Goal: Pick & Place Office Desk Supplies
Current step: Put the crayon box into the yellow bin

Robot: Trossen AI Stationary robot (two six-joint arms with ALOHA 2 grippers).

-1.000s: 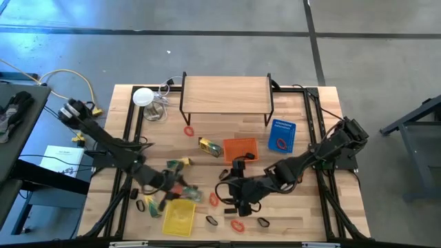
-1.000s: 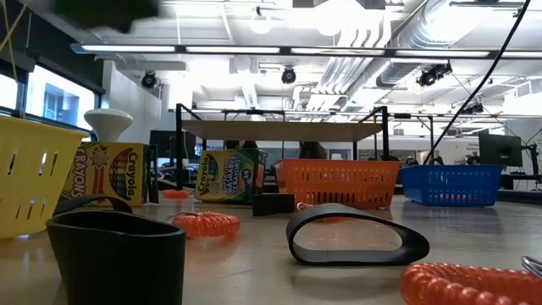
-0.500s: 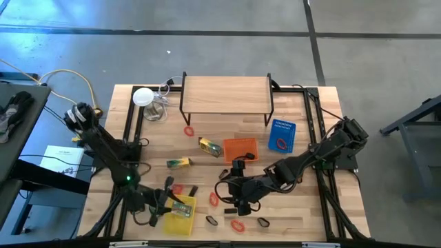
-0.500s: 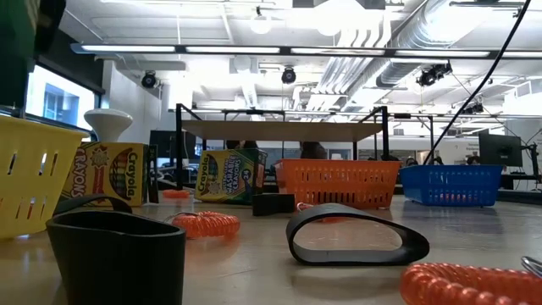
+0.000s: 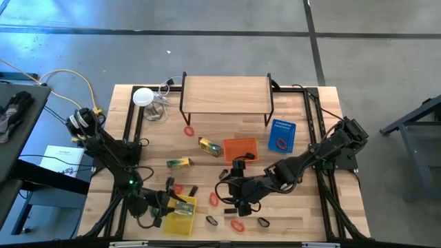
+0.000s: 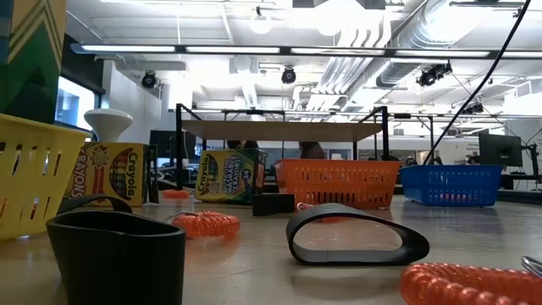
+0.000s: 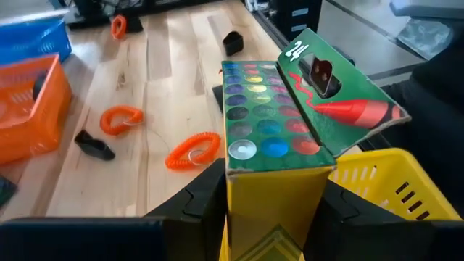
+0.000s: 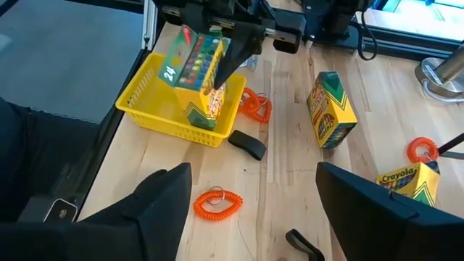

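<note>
The left pincer (image 7: 272, 210) pinches a yellow-and-green cardboard crayon pack (image 7: 279, 152) between its dark fingers (image 7: 199, 206). The pack's top flap hangs open, showing rows of round coloured crayon tips. It is held upright over the yellow perforated plastic basket (image 5: 178, 218) at the near left of the bench (image 5: 296, 213), a pale slatted wood top. The right wrist view shows the pack (image 8: 197, 69) with its lower end down inside the basket (image 8: 148, 101).

The right pincer (image 5: 238, 200) hangs spread wide near the bench's middle, holding nothing. Just beside it lie a coiled orange-red plastic band (image 5: 237, 224) and a black bent clip (image 5: 262, 222).

Two more crayon packs rest on the wood: one lying flat (image 5: 178, 162) left of centre, another (image 5: 209, 147) beside the orange mesh-walled basket (image 5: 240, 149). A blue basket (image 5: 282, 135) with a red band inside sits further right. A wooden shelf on black wire legs (image 5: 226, 94) stands at the back, and a white round disc (image 5: 142, 97) sits at its left.

Compared with a second ago, the left arm has moved down over the yellow basket, carrying the pack. The right arm has stayed put.
</note>
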